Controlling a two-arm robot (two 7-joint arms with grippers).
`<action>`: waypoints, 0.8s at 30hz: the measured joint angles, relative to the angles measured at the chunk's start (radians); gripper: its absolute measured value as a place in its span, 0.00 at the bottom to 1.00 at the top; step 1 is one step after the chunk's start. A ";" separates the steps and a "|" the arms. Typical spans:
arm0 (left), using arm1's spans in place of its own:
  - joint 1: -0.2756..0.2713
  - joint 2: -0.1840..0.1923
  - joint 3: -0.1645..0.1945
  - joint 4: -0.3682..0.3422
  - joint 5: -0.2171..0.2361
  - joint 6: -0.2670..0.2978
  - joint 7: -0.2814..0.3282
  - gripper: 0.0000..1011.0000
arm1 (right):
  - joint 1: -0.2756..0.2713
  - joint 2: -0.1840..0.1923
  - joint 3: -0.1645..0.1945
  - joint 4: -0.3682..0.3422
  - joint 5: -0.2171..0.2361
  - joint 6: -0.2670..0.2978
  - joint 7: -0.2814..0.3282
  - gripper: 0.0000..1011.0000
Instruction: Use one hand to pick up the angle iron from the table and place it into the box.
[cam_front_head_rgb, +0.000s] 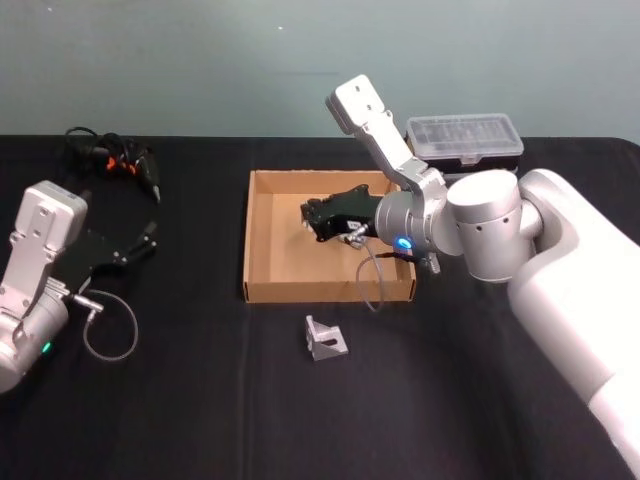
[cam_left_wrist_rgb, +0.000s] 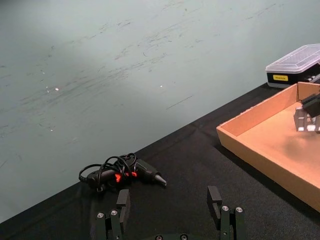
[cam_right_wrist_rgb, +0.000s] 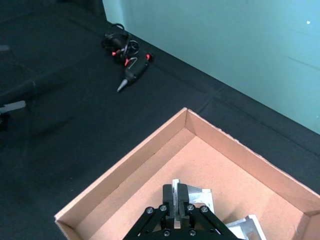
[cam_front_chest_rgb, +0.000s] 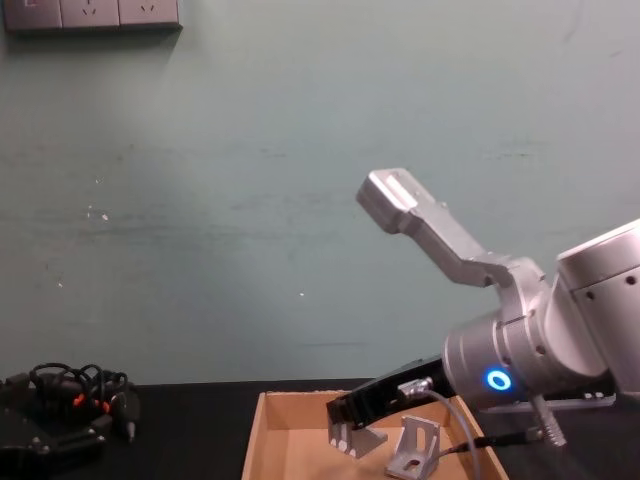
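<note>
angle iron (cam_right_wrist_rgb: 200, 196) is clamped in the right gripper's (cam_right_wrist_rgb: 176, 192) jaws, low inside the box (cam_front_head_rgb: 262, 290); left gripper (cam_left_wrist_rgb: 169, 196) hangs parked over the worktop's (cam_front_head_rgb: 200, 400) left side, jaws apart

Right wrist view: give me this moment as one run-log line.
right gripper | fingers shut on angle iron | inside box walls | second angle iron on table before box | left gripper parked at left, open

legible text: none was found | plastic case (cam_left_wrist_rgb: 295, 62): a yellow label (cam_left_wrist_rgb: 280, 78) sat on the black base below the clear lid, bearing dark print (too small to read) | numbers, brands, signs: none readable
</note>
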 joint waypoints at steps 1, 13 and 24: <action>0.000 0.000 0.000 0.000 0.000 0.000 0.000 1.00 | 0.004 -0.004 -0.001 0.011 -0.002 -0.002 0.000 0.06; 0.000 0.000 0.000 0.000 0.000 0.000 0.000 1.00 | 0.045 -0.046 0.010 0.126 -0.007 -0.026 0.026 0.06; 0.000 0.000 0.000 0.000 0.000 0.000 0.000 1.00 | 0.044 -0.045 0.011 0.122 -0.007 -0.026 0.025 0.12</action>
